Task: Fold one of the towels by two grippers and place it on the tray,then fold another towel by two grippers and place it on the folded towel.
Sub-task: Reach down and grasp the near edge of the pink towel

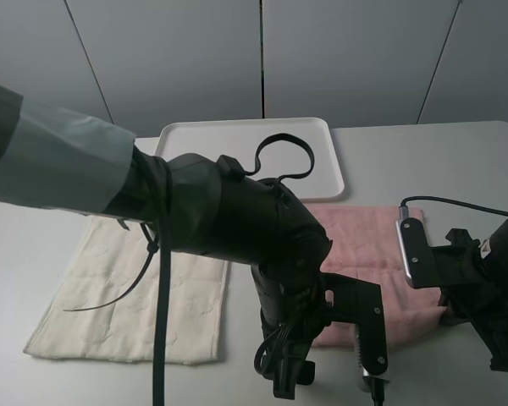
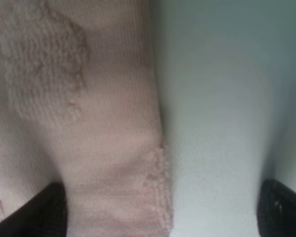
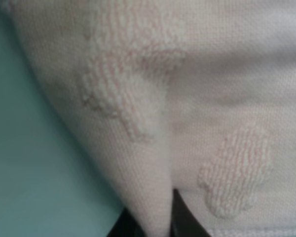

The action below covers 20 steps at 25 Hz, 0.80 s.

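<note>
Your open room is the bare tabletop (image 1: 457,169) at 2 o'clock in the high view, plus a narrow strip along the near edge at 6 o'clock. The tray (image 1: 237,144) sits at 12 o'clock, its near right corner just beside the far edge of the pink towel (image 1: 364,245), which lies at 4 o'clock. The cream towel (image 1: 110,296) lies flat at 8 o'clock; the gap between the two towels is partly hidden behind your left arm. Your left gripper (image 2: 158,212) has its fingers (image 2: 34,215) spread wide, and the pink towel's corner and hemmed edge lie between them, about midway from one finger to the other. Your right gripper (image 3: 155,224) has its fingers clamped on a raised ridge of the pink towel at its near right corner. The left arm reaches in from 9 o'clock over the cream towel and bends down at 6 o'clock; the right arm comes in low from 3 o'clock.
</note>
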### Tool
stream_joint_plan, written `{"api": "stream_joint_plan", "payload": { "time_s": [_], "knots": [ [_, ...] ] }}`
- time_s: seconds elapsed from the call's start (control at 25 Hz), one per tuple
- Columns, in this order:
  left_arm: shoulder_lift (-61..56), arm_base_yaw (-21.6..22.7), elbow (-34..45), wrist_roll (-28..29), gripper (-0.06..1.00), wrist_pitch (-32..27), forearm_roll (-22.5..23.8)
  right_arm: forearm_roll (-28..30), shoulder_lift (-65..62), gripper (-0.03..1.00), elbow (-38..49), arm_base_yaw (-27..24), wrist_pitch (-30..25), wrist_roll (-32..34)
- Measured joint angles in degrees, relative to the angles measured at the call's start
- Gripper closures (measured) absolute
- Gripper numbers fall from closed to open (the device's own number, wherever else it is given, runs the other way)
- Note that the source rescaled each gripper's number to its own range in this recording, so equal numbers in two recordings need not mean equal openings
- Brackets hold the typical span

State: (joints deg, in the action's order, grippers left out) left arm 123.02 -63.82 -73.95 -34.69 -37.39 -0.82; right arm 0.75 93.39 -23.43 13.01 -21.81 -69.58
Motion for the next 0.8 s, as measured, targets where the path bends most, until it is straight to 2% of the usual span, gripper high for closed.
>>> {"api": "stream_joint_plan", "payload": {
  "time_s": [0.2,0.28,0.48,0.64,0.8],
  "knots": [
    [0.0,0.0,0.0,1.07,-0.04,0.25,0.25,0.0,0.0,0.96,0.0,0.0,0.0,0.0],
    [0.0,0.0,0.0,1.59,0.02,0.5,0.82,-0.09,0.0,0.96,0.0,0.0,0.0,0.0],
    [0.0,0.0,0.0,3.0,0.32,1.65,2.52,-0.09,0.0,0.96,0.0,0.0,0.0,0.0],
    [0.0,0.0,0.0,3.09,0.52,2.38,3.94,-0.09,0.0,0.96,0.0,0.0,0.0,-0.12],
    [0.1,0.0,0.0,3.24,0.86,3.06,6.38,-0.75,0.0,0.96,0.0,0.0,0.14,-0.12]
  ]
}}
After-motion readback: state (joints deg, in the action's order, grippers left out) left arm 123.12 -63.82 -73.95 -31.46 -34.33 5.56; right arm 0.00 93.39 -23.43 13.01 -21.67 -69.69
